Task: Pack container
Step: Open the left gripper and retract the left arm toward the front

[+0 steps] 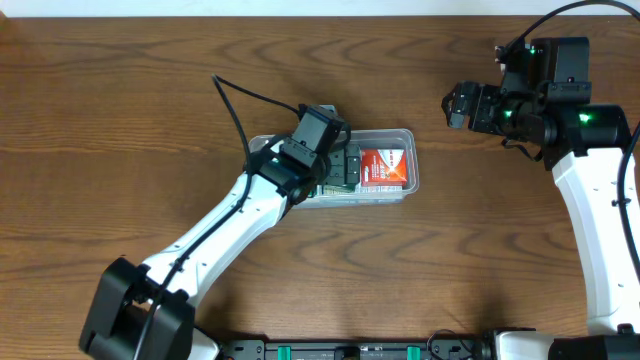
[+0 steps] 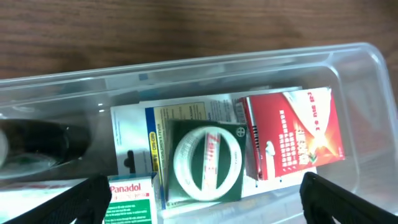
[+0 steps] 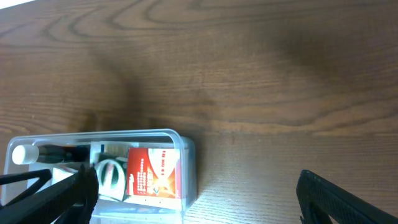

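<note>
The clear plastic container (image 1: 408, 135) sits mid-table. It holds a red box (image 1: 382, 167), a green box with a white ring (image 2: 205, 162), a Panadol box (image 2: 130, 199) and a dark bottle (image 2: 37, 143). My left gripper (image 1: 348, 166) is open and empty, and hovers over the container's middle. In the left wrist view its fingers (image 2: 205, 208) straddle the green box and the container's near wall (image 2: 348, 53). My right gripper (image 1: 458, 105) is open and empty, up and to the right of the container. The right wrist view (image 3: 196, 199) shows the container (image 3: 186, 146) and the red box (image 3: 154, 174).
The wooden table (image 1: 150, 90) surrounds the container on all sides. A black cable (image 1: 245, 95) runs from the left arm over the table. The right arm's white link (image 1: 590, 210) stands along the right edge.
</note>
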Action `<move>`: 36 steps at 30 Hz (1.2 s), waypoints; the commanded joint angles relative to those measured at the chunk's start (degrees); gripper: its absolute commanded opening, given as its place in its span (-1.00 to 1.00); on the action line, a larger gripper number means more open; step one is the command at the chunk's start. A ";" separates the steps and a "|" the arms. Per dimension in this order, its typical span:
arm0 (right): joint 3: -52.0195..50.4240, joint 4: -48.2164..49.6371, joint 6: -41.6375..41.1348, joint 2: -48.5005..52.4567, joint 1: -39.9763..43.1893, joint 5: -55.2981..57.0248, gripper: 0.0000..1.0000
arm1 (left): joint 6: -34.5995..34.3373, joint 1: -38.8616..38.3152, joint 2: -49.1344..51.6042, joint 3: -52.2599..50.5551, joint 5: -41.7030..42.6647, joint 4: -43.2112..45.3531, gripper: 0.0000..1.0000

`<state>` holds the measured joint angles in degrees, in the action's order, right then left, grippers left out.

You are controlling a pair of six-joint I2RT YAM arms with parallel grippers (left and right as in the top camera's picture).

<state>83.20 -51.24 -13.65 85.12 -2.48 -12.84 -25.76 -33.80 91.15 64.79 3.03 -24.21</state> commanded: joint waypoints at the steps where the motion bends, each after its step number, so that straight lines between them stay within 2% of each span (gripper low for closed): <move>1: 0.26 0.00 -0.70 -0.48 0.22 0.20 0.98 | -0.26 0.07 -4.79 4.31 -0.07 -1.97 0.96; 7: 0.26 0.00 -0.70 -0.46 0.22 0.20 0.99 | -0.28 2.97 -14.73 6.54 -2.16 -9.46 0.96; 9: 0.26 0.00 -0.68 -0.46 0.22 0.22 0.98 | -0.20 4.70 -18.88 6.54 -6.32 -13.40 0.96; 12: 0.26 0.00 -0.70 -0.48 0.22 0.20 0.98 | 1.62 7.15 -25.16 6.54 -17.35 -19.02 0.96; 14: 0.26 0.00 -0.70 -0.46 0.22 0.20 0.98 | 3.50 8.07 -28.85 6.54 -20.50 -19.98 0.96; 16: 0.26 0.00 -0.70 -0.46 0.22 0.20 0.98 | 5.64 8.39 -32.13 6.54 -20.48 -20.59 0.96; 21: 0.26 0.00 -0.70 -0.46 0.22 0.20 0.99 | 5.57 8.35 -37.99 6.54 -20.46 -22.08 0.96; 26: 0.26 0.00 -0.70 -0.46 0.22 0.20 0.99 | 5.84 8.35 -40.68 6.54 -20.76 -24.48 0.96; 32: 0.26 0.00 -0.70 -0.46 0.22 0.20 0.99 | 7.34 8.41 -41.55 6.25 -27.43 -26.27 0.96; 34: 0.26 0.00 -0.70 -0.46 0.22 0.22 0.98 | 7.32 9.73 -41.92 4.72 -29.24 -25.51 0.96; 36: 0.26 -0.02 -0.70 -0.46 0.22 0.20 0.98 | 7.28 12.50 -43.85 1.64 -27.50 -23.96 0.96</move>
<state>83.20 -51.27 -13.67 85.12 -2.48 -12.84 -19.38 -24.01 49.23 69.47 -22.35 -48.75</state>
